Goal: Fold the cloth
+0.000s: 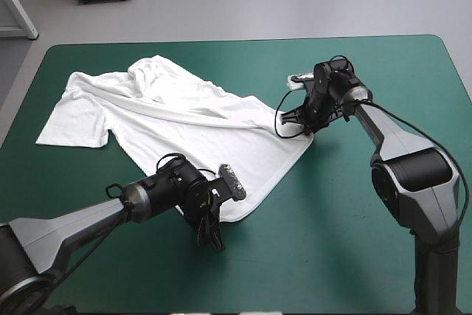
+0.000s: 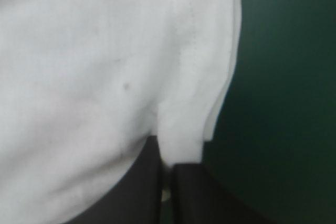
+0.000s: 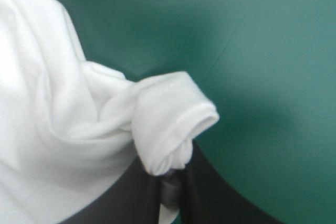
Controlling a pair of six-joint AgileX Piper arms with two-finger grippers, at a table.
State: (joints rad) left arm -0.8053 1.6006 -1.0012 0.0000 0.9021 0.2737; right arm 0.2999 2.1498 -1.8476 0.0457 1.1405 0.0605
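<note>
The white T-shirt (image 1: 177, 112) lies spread and wrinkled across the teal-green table, one sleeve toward the left edge. My left gripper (image 1: 210, 234) is at the shirt's near hem corner, shut on the T-shirt; in the left wrist view the white cloth (image 2: 105, 66) fills the area ahead of the left gripper (image 2: 167, 174) and a hem edge runs between its fingers. My right gripper (image 1: 304, 122) is at the shirt's right corner, shut on the T-shirt. The right wrist view has a rolled hem fold (image 3: 168, 124) pinched at the right gripper (image 3: 170, 182).
Bare teal-green cover (image 1: 354, 241) lies to the right and front of the shirt. The table's far edge (image 1: 243, 40) runs behind the shirt, with a strip of cover between.
</note>
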